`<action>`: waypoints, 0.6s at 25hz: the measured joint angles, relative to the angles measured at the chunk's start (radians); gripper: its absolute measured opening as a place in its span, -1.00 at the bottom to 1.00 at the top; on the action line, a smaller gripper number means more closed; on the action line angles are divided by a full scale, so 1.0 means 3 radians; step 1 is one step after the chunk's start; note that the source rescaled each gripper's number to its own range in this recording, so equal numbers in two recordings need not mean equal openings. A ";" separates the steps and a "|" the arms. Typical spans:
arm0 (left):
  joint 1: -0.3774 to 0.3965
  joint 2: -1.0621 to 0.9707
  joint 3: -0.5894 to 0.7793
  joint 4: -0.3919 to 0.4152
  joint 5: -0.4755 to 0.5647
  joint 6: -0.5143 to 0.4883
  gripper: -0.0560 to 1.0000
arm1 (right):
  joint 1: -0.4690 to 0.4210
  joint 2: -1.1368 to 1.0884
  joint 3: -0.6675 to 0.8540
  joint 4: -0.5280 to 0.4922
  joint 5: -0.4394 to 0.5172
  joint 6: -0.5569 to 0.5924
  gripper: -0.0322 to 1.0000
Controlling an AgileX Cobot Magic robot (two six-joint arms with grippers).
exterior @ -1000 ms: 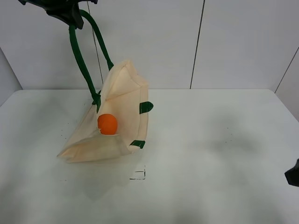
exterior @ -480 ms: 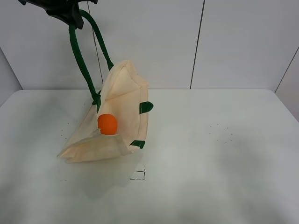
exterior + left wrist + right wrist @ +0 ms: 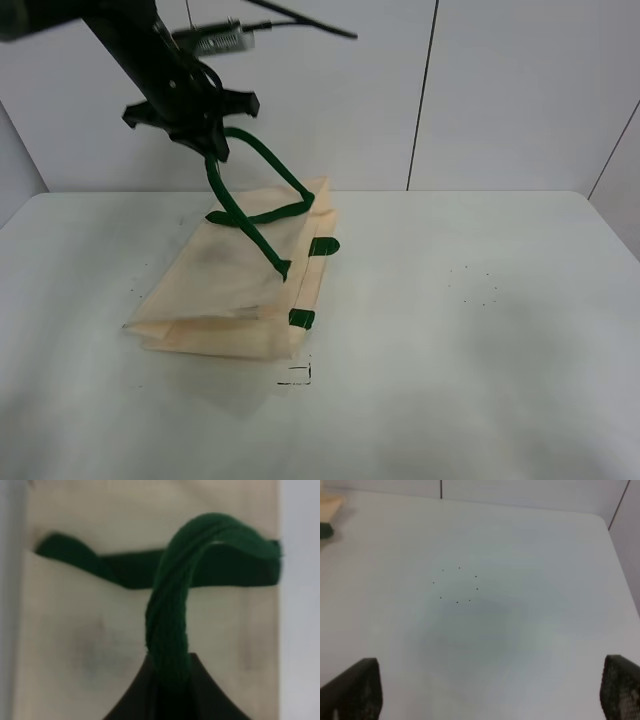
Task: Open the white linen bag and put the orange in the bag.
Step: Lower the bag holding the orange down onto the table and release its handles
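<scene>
left gripper point(image 3: 208, 143) clamped on green handle point(image 3: 167, 622), my fingers mostly cut off in wrist view | white bag point(image 3: 235, 290) slumped flat on table point(image 3: 480, 330) | orange: hidden, not visible in any view | right gripper point(image 3: 492, 692) spread wide above table, only tips in shot

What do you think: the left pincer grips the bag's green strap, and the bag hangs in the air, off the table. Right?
Not quite. The bag isn't hanging in the air: the exterior high view shows it lying slumped on the table. The left pincer does grip its green strap.
</scene>
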 joint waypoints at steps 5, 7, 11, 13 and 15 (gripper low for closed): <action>0.0000 0.0413 0.0112 -0.0148 -0.0140 0.0153 -0.56 | 0.0000 0.0000 0.0000 0.0000 0.0000 0.0000 1.00; 0.0000 0.0472 0.0112 -0.0160 -0.0149 0.0164 -0.06 | 0.0000 0.0000 0.0000 0.0000 0.0000 0.0000 1.00; 0.0000 0.0489 0.0112 0.0010 -0.0186 0.0191 0.71 | 0.0000 0.0000 0.0000 0.0000 0.0000 0.0000 1.00; 0.0000 0.0489 0.0112 0.0247 -0.0191 0.0171 0.81 | 0.0000 0.0000 0.0000 0.0000 0.0000 0.0000 1.00; 0.0019 0.0489 0.0112 0.0409 -0.0177 0.0078 0.85 | 0.0000 0.0000 0.0000 0.0000 0.0000 0.0000 1.00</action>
